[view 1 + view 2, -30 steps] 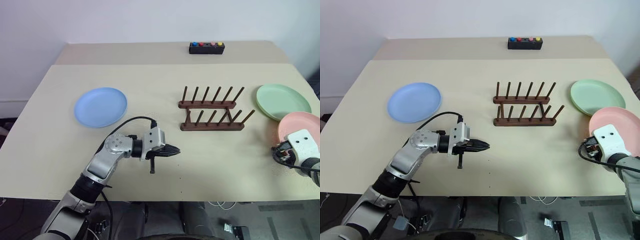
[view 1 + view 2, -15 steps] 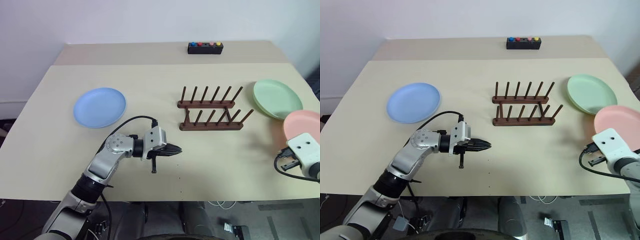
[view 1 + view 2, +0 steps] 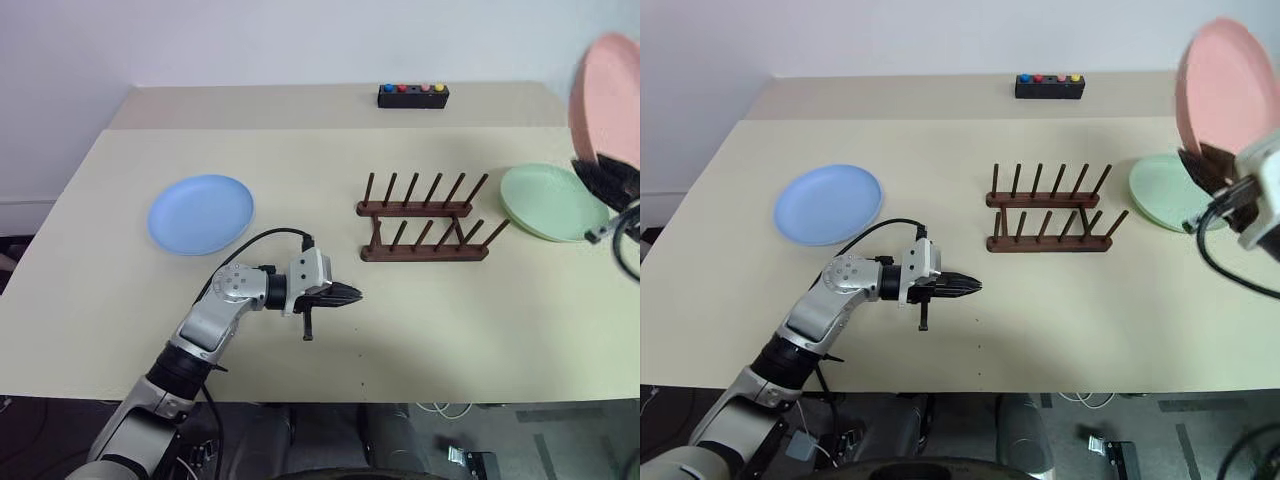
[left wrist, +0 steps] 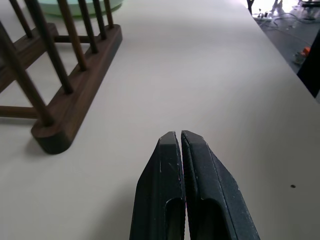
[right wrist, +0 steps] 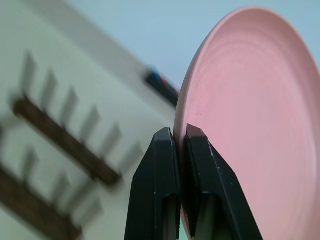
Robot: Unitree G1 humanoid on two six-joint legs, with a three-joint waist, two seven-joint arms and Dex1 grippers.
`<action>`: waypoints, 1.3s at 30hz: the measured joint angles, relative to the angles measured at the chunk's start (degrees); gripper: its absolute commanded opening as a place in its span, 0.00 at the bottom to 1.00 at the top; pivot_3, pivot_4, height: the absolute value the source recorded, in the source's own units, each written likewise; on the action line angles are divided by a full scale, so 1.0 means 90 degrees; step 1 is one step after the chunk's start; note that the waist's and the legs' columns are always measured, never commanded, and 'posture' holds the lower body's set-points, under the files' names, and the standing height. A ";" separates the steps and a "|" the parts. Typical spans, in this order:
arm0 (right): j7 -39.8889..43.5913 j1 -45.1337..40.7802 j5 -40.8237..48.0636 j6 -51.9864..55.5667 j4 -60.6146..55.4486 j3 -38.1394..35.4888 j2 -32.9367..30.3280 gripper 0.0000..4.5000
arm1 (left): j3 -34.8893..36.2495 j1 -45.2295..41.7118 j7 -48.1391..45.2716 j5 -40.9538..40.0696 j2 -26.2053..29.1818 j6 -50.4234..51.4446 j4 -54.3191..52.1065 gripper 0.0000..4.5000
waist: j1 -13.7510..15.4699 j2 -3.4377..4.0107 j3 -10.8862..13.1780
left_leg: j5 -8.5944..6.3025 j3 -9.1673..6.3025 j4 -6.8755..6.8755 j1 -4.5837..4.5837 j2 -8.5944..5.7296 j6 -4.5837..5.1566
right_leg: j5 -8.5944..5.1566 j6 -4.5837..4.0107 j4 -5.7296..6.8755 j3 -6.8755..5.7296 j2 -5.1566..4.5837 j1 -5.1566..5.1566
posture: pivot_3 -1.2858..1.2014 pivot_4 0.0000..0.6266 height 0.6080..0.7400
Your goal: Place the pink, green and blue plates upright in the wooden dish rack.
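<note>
Right eye view: my right end effector (image 3: 1203, 168) clamps the pink plate (image 3: 1225, 85) upright; left end effector (image 3: 972, 286) closed, empty.

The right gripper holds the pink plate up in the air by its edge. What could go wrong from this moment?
1. The right gripper pinches only the rim of the pink plate, so the plate might swing or slip out.
2. The plate hangs above the green plate; if dropped, it could strike it.
3. The wooden dish rack has narrow gaps between pegs; a tilted plate might hit a peg and push the rack.
</note>
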 measured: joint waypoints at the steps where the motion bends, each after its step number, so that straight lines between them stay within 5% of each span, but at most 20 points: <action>1: 0.0074 -0.0260 0.0520 0.0250 0.0034 0.0033 0.0054 0.00 | 0.0024 -0.0007 0.0013 0.0001 -0.0001 -0.0011 0.0007 0.02 | -0.0001 -0.0001 0.0000 | 0.0000 -0.0001 -0.0001 0.0000 0.0000 0.0000 | 0.0000 0.0000 0.0000 0.0000 0.0000 -0.0001 | 0.52 0.24 1.00; 7: 0.0275 -0.0868 0.2381 0.1243 0.0444 0.0305 0.0200 0.00 | 0.0070 0.0098 0.0062 0.0001 0.0035 -0.0014 -0.0017 0.02 | 0.0006 0.0001 0.0000 | -0.0001 -0.0001 0.0002 -0.0007 -0.0001 0.0002 | 0.0000 0.0000 -0.0001 0.0000 -0.0001 -0.0007 | 0.52 0.24 1.00; 18: 0.0102 -0.1828 0.4121 0.2131 0.2205 0.0308 0.0360 0.00 | 0.0132 0.0214 0.0143 -0.0009 0.0154 0.0007 -0.0158 0.02 | -0.0003 0.0005 -0.0001 | -0.0001 -0.0001 -0.0002 -0.0018 0.0000 0.0002 | 0.0001 -0.0001 0.0000 0.0000 0.0000 -0.0023 | 0.52 0.24 1.00; 39: 0.0885 -0.2063 0.3953 0.2302 0.3625 0.0477 0.0144 0.00 | 0.0166 0.0237 0.0178 -0.0009 0.0307 0.0116 -0.0238 0.02 | -0.0012 0.0008 -0.0001 | -0.0001 0.0001 0.0001 -0.0039 -0.0001 0.0002 | 0.0002 0.0001 0.0001 0.0000 0.0001 -0.0042 | 0.52 0.24 1.00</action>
